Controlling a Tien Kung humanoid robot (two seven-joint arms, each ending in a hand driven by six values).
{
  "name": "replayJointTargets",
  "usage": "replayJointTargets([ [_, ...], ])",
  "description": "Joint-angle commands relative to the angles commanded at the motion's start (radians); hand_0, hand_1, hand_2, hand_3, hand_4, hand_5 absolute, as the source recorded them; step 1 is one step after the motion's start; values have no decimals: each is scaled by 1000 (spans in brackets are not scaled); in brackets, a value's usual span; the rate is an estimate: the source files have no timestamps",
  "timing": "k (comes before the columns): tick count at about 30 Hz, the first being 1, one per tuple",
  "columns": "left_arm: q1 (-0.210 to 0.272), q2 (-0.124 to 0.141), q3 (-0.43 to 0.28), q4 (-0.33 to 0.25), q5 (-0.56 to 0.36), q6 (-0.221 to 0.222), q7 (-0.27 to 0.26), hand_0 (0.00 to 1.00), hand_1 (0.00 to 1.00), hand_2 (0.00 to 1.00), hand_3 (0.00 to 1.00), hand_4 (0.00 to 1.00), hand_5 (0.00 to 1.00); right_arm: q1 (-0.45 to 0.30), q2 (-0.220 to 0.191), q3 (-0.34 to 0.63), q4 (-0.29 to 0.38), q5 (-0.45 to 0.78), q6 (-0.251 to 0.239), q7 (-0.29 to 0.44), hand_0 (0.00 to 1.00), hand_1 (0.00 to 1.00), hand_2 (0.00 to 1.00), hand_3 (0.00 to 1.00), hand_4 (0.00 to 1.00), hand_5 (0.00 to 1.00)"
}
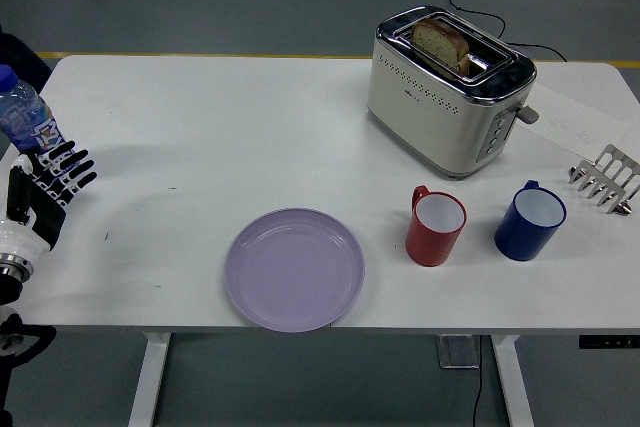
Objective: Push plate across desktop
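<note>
A lilac plate (294, 269) lies flat near the table's front edge, left of centre. My left hand (45, 187) is at the far left edge of the table, well to the left of the plate, with its fingers spread and holding nothing. It partly covers the lower part of a water bottle (22, 113). My right hand is out of view.
A cream toaster (450, 87) with a slice of bread in it stands at the back right. A red mug (436, 227) and a blue mug (530, 221) stand right of the plate. A metal toast rack (606, 179) is at the right edge.
</note>
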Motion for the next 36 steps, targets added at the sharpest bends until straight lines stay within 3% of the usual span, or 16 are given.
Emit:
replayJointTargets([
  [14,-8,-8,-22,0,-12,14,-18,739,728,703,668,500,998,4,1,-34,0,65,3,11,600,539,644,652,404,603],
  [36,10,-4,-19,11,-21,30,-29,750,737,707,663,524,998,-8,2,-7,0,28,-7,-1,598,537,640,649,405,595],
])
